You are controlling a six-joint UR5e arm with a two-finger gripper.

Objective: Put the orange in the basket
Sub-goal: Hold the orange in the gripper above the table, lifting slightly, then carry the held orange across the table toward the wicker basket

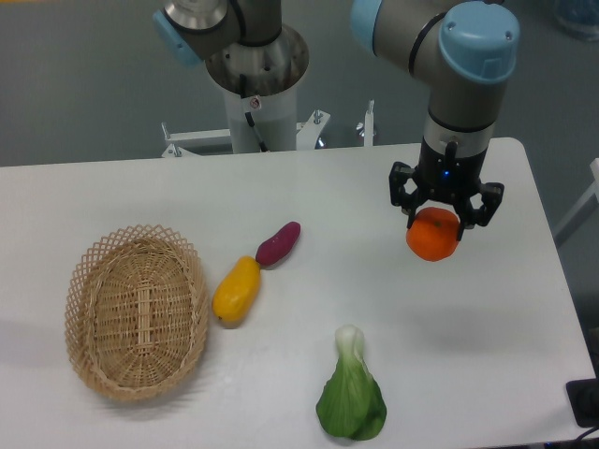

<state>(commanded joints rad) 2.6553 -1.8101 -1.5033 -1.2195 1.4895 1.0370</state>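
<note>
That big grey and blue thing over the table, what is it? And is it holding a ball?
It is a robot arm, a machine that bends at its joints a bit like your own arm. The one picture comes from a camera fixed above the front of the white table, looking down at it. At the end of the arm is a black gripper with two fingers, like a simple hand. What it holds is not a ball but an orange, pinched from above and lifted well above the table. On the table lie a woven basket on the left, with nothing in it, then a yellow fruit, a small purple vegetable touching its tip, and a leafy green vegetable near the front.
</note>
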